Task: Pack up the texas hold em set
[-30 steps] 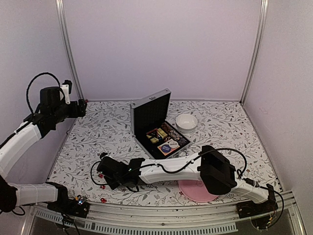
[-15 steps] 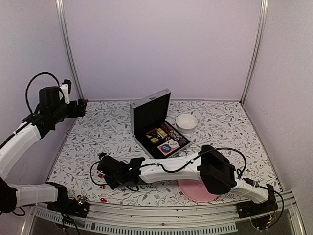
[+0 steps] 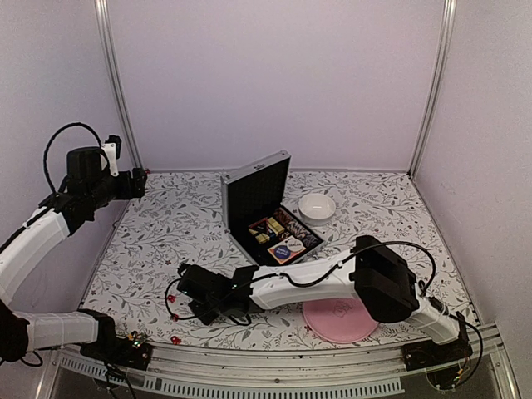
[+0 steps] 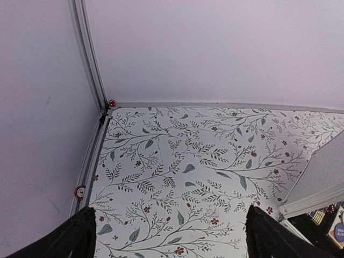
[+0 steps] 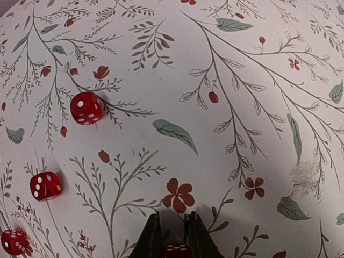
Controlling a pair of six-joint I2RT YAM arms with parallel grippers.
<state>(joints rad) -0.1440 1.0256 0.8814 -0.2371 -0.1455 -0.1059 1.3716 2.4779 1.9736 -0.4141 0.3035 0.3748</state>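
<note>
Three loose dice (image 5: 85, 107): being seen scattered on the table (image 5: 231, 161), up and to the left of the right fingers, each apart from the others.
Fourth die (image 5: 177, 250): being pinched between the narrowed fingertips of the right gripper (image 5: 173, 231), low over the patterned cloth near the front left of the table.
Handling: the die is being judged tiny, hard, light and smooth-faced, so it is probably being held by friction alone. Two opposite flat faces are being favoured over edges or corners, since a skewed pinch risks it being flicked away.
Briefcase (image 3: 264, 212): being shown open at mid-table with its lid upright and cards and chips inside. It is being seen well apart from the right gripper, farther back and to its right.
Left gripper (image 4: 172, 244): being held wide apart and empty, high near the far left corner, away from the case.
</note>
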